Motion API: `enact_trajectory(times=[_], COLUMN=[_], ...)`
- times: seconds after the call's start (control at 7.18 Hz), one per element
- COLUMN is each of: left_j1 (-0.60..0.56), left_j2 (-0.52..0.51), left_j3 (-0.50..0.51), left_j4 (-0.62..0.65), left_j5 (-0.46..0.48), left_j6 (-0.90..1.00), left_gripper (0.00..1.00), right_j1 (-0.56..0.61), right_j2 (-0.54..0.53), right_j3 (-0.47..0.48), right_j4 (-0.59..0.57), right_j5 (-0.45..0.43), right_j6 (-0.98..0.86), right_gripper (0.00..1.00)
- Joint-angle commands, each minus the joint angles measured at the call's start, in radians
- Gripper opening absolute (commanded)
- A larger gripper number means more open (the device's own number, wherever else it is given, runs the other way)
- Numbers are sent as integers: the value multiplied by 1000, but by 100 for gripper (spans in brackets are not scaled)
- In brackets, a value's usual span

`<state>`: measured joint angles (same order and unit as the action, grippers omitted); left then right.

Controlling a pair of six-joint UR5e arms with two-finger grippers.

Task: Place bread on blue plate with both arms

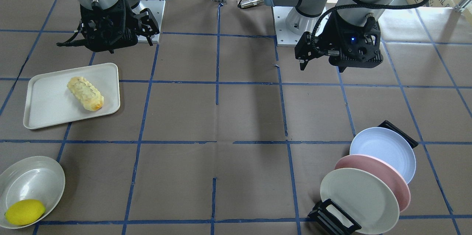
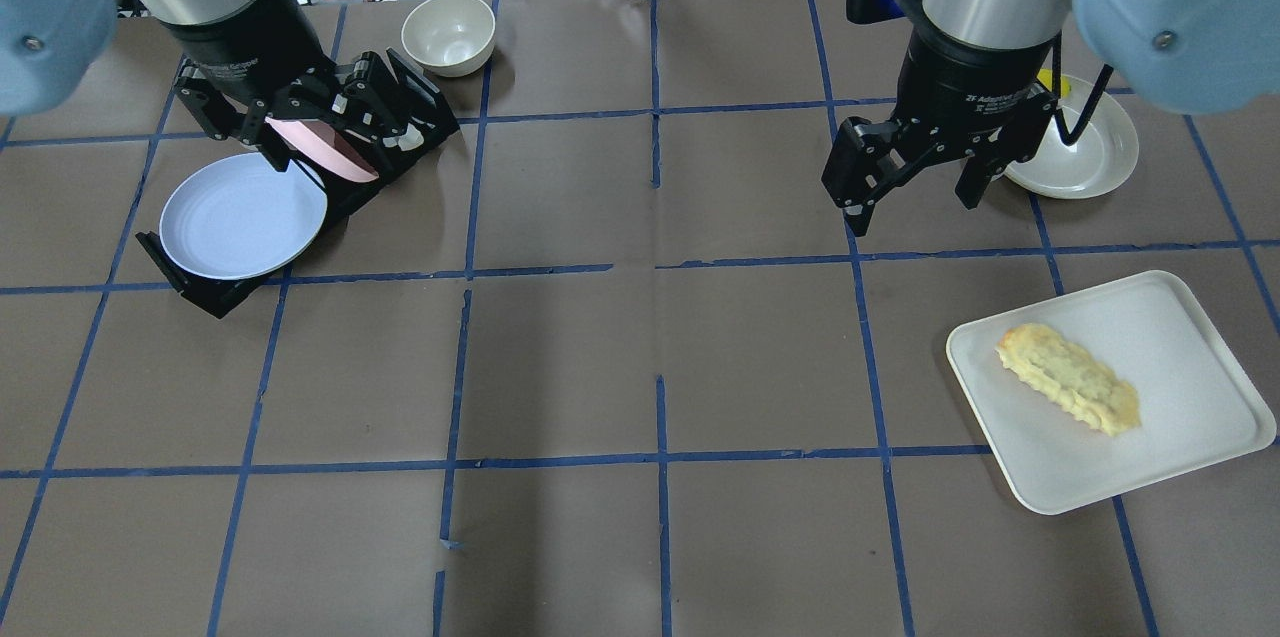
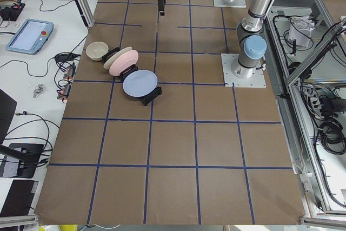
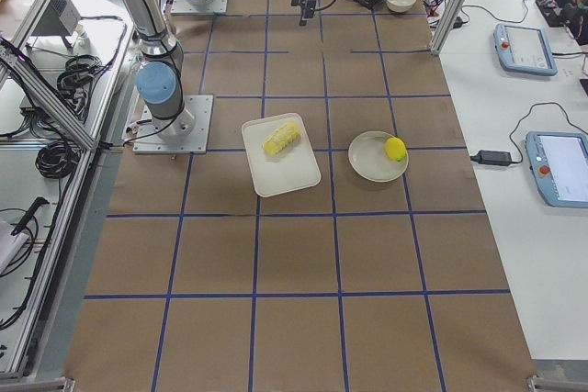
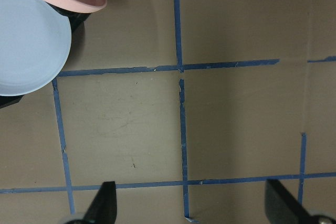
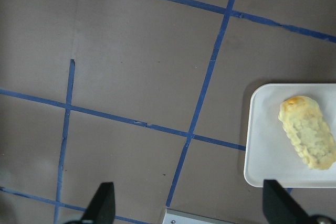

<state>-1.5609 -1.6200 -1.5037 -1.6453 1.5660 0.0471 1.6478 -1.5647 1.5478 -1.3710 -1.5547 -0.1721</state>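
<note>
The bread [image 1: 85, 93] lies on a white rectangular tray [image 1: 44, 109]; it also shows in the overhead view [image 2: 1068, 379] and the right wrist view [image 6: 308, 131]. The blue plate [image 2: 243, 215] leans at the end of a black rack [image 2: 200, 292], beside a pink plate [image 2: 320, 149]; it also shows in the front view [image 1: 383, 150] and the left wrist view [image 5: 29, 40]. My left gripper [image 2: 310, 122] is open and empty above the table beside the rack. My right gripper [image 2: 912, 187] is open and empty, above the table, apart from the tray.
An off-white plate [image 1: 359, 200] stands in the same rack. A lemon [image 1: 24, 211] lies in a shallow off-white dish [image 1: 33, 176] beyond the tray. A small cream bowl [image 2: 448, 32] sits past the rack. Blue tape lines grid the brown table.
</note>
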Motion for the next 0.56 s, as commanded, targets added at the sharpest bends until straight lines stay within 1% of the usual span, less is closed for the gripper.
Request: enact_trajectory(times=[0.0, 0.14, 0.28, 0.42], left_j1=[1, 19, 88, 207], left_j2=[9, 8, -9, -35], left_j3=[2, -3, -3, 3], left_j4=[-1, 7, 13, 13], left_j5=[-3, 9, 6, -4], left_j6=[-1, 14, 49, 169], left_gripper=[100, 100, 100, 100], right_j1=[0, 0, 1, -2], right_j2=[-5, -8, -33, -44], right_j3=[12, 18, 41, 72], right_j4=[3, 3, 3, -17], right_j5=[-1, -1, -1, 2], right_j6=[29, 29, 31, 29], right_gripper=[100, 100, 100, 100])
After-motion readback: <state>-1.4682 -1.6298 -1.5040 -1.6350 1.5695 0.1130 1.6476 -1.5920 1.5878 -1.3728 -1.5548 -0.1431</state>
